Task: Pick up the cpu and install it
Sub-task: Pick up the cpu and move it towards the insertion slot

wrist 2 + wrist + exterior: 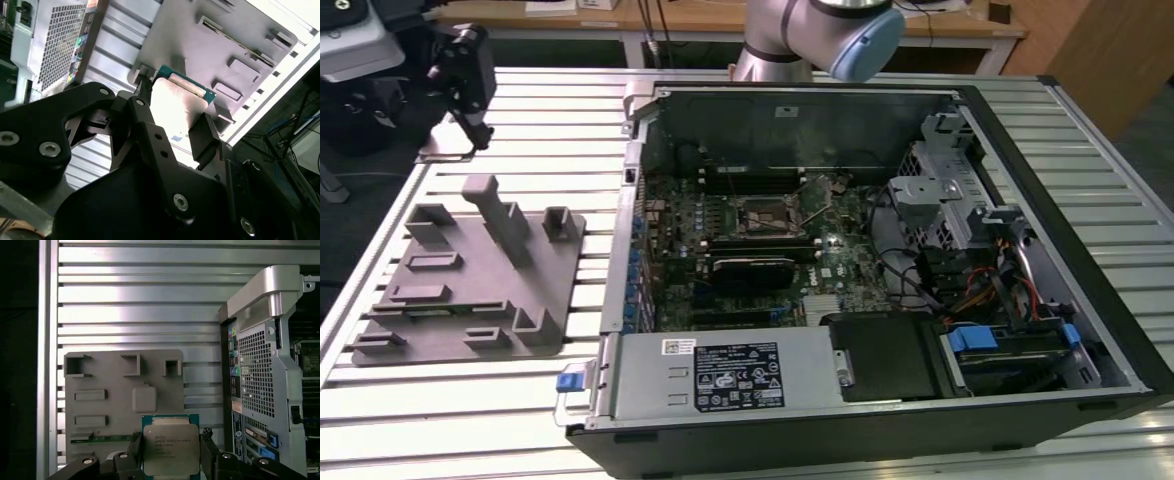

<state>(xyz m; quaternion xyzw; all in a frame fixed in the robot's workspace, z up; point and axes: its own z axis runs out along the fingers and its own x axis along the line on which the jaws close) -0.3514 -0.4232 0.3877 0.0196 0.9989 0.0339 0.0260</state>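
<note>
1. At the exterior view's far left, above the back corner of the slatted metal table (400,420): the black gripper (476,130), hanging fingers-down, raised off the surface.
2. Jaws clamped on the cpu (171,449), plain in both wrist views: a black finger (134,444) pressed against each of two opposite edges. Silvery-grey top plate and thin green rim turned toward the first wrist view.
3. From the second wrist view, the same chip seen on the same face, glaring bright, with a strip of green rim at its far edge.
4. Just right of the gripper and nearer the exterior camera, flat on the table: the grey fixture tray (467,290), with upright posts and low rectangular blocks. Cpu held apart from it, resting in none of its pockets.
5. Further right: an open black computer case (1067,200) lying on its side, with the motherboard (674,290) facing up.
6. Along the case's near edge: a silver power supply (720,375) with a printed label.
7. Near the middle of the board: a square socket (761,213) in a metal frame, well apart from the cpu. Nothing sits in it.
8. Behind the case, at the exterior view's top edge: the arm (821,30), grey with a blue cap.
9. At the case's right end: a metal drive cage (941,195) and a tangle of coloured cables (994,290).
</note>
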